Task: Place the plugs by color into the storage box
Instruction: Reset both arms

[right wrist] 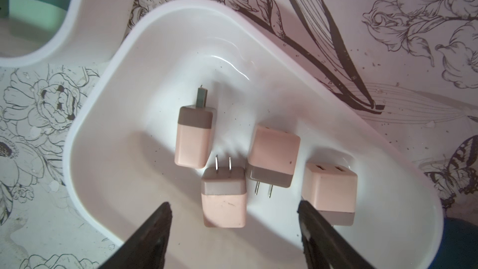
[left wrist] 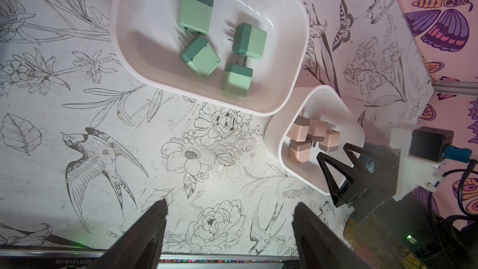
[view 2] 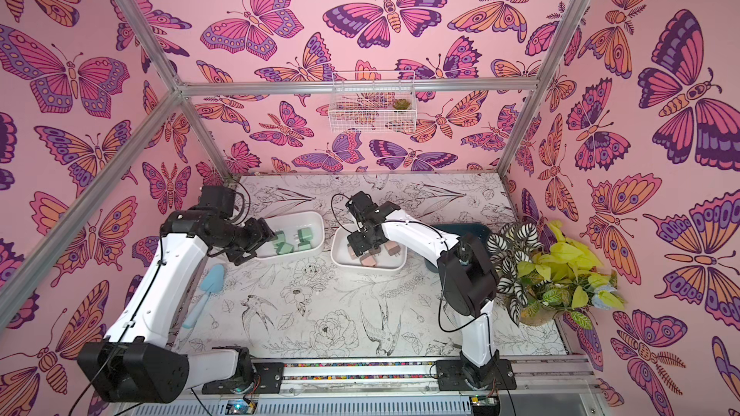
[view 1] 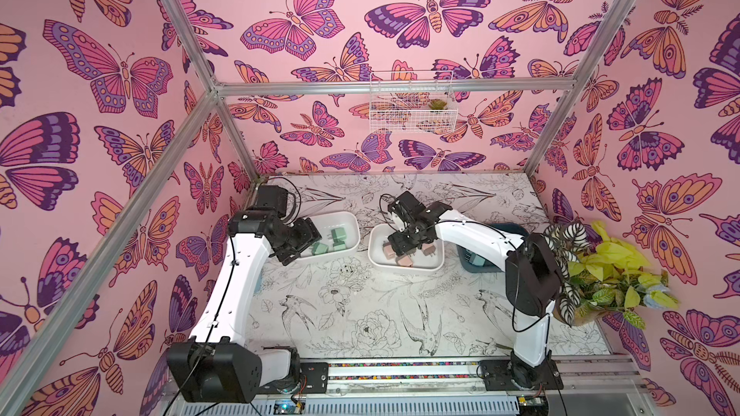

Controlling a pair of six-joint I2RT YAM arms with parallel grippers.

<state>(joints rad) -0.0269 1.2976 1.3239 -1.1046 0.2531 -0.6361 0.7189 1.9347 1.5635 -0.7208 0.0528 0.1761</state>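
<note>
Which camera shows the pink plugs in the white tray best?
The right wrist view: four pink plugs lie large and clear in the white tray. The left wrist view shows them small, beside the right gripper; in both top views that gripper covers some of them.

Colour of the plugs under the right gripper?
Pale pink plugs with taupe prong ends, best in the right wrist view.

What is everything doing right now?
Green plugs: four, lying in a white tray.
Pink plugs: four, lying in the other tray.
Blue bin: holds a teal plug, partly hidden.
Left end effector: open, empty.
Right end effector: open, empty, over the pink plugs.
</note>
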